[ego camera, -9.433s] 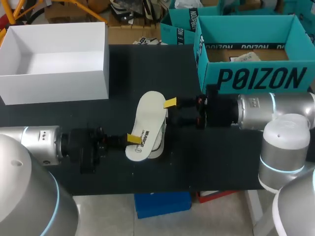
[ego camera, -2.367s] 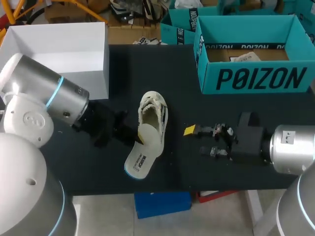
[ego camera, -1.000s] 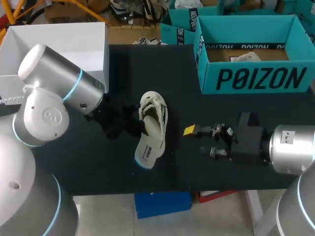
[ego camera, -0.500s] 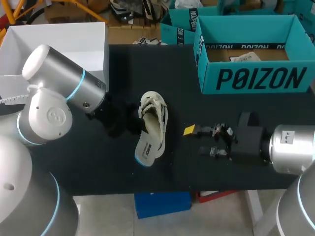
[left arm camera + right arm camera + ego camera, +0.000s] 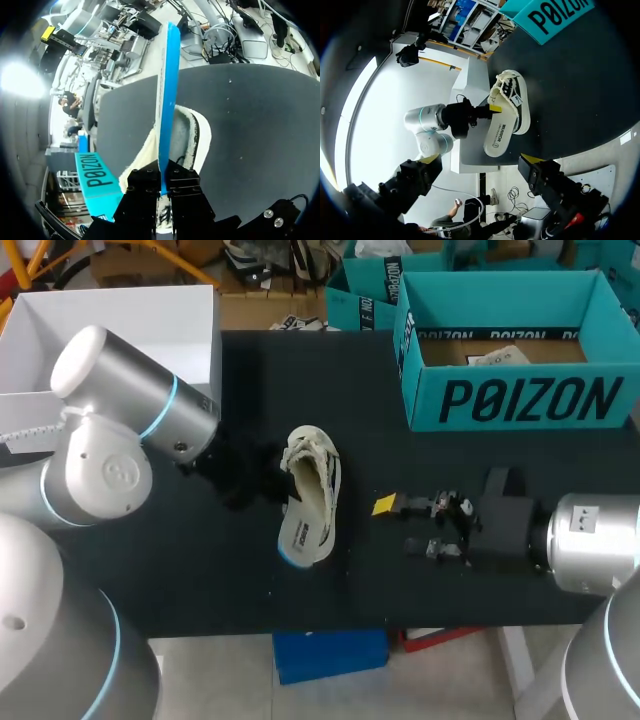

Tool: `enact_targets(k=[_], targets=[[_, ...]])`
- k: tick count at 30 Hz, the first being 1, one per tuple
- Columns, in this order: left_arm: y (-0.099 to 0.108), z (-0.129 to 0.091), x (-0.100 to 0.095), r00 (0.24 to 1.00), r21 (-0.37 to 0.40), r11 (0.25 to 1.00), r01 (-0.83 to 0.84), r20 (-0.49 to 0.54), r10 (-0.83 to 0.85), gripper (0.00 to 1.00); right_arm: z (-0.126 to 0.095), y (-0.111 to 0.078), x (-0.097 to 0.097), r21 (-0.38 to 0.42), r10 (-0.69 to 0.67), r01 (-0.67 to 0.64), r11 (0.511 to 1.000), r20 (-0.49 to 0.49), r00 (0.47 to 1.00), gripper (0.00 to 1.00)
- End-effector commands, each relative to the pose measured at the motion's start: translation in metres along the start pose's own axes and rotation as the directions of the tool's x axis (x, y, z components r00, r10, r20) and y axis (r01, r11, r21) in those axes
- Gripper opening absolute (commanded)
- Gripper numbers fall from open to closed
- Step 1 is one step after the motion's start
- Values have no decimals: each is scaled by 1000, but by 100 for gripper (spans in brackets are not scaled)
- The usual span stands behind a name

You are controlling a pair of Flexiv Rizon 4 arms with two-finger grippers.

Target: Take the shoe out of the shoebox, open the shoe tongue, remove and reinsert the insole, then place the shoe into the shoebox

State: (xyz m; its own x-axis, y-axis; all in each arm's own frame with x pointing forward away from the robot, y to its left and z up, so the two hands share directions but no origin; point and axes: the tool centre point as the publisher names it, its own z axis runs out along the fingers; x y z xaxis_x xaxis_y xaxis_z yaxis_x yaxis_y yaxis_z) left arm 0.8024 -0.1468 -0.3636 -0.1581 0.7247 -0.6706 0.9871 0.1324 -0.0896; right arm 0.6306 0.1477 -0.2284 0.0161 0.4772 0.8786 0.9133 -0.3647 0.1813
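On the black desk [image 5: 200, 580], the left jaws are clamped on the insole [image 5: 169, 75], which is partly tucked into the shoe [image 5: 318, 475] lying unboxed, while the right jaws gape empty beside the shoe: reinsertion looks underway, and next the insole wants sliding toe-ward and pressing flat.

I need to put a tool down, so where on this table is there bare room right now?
Bare table lies between the white box and the teal box, behind the shoe. The front edge before the shoe is free too. Crowded: the middle, where the left arm holds the insole, and to its right, where the right arm rests.
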Motion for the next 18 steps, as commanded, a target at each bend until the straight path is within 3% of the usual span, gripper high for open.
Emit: enact_targets(k=[1,18], targets=[[5,6,-1,1000,-5,1000,1,-4,-1,0,-7,0,-2,6,-1,1,1000,-6,1000,100],[14,17,-5,1000,-11,1000,-15,10,15,0,-7,0,-2,6,-1,1,1000,-6,1000,100]])
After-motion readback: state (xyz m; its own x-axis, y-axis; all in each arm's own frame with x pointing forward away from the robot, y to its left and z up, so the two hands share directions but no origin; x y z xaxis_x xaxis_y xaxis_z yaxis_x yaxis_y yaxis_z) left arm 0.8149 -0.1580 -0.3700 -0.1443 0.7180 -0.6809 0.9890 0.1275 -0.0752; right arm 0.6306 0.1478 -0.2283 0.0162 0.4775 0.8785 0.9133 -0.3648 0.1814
